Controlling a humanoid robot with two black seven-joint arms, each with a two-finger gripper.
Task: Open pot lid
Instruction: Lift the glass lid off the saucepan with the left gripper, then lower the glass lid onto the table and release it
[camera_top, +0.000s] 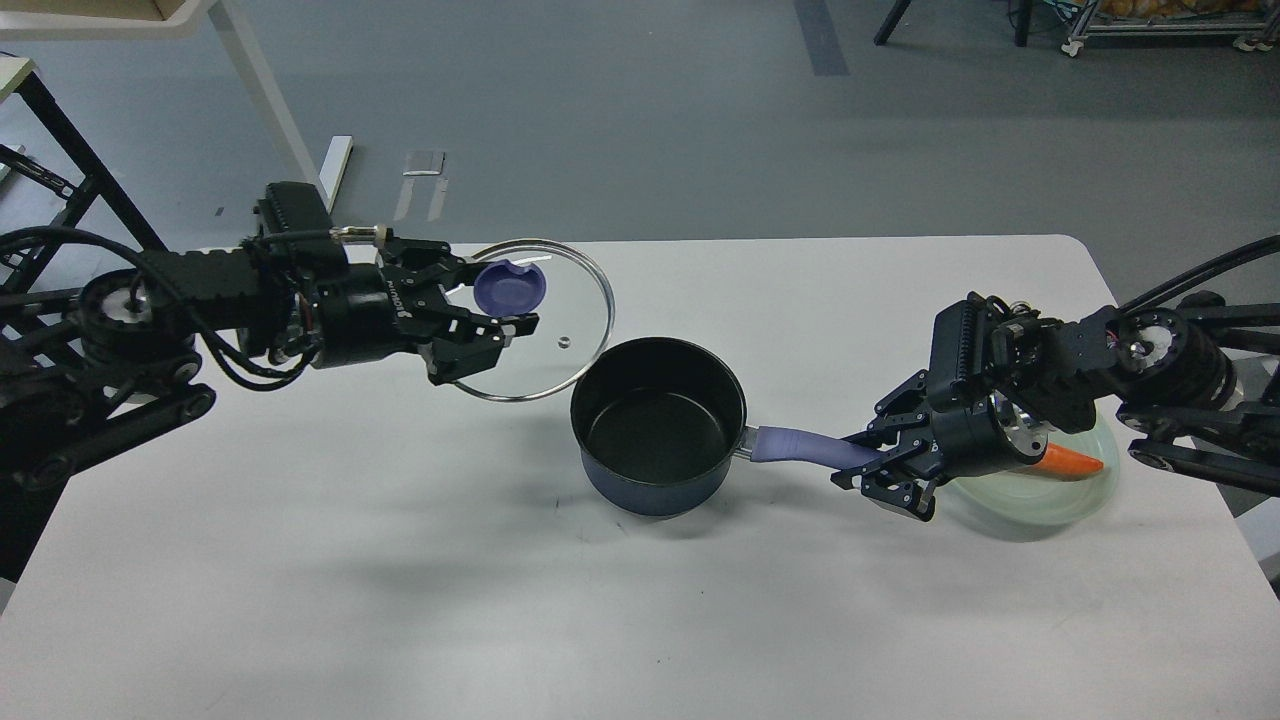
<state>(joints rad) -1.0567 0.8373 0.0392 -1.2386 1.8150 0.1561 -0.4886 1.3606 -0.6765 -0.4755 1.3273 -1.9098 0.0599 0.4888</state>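
Note:
A dark blue pot (655, 440) stands open at the table's middle, its black inside bare. Its purple handle (808, 447) points right. My right gripper (880, 465) is shut on the end of that handle. My left gripper (492, 303) is shut on the purple knob (510, 286) of the glass lid (545, 325). It holds the lid in the air to the upper left of the pot, clear of the rim and roughly level.
A pale green plate (1060, 495) with an orange carrot (1072, 461) sits on the white table (640, 600) right behind my right gripper. A black frame and a white table leg stand off the table at the far left.

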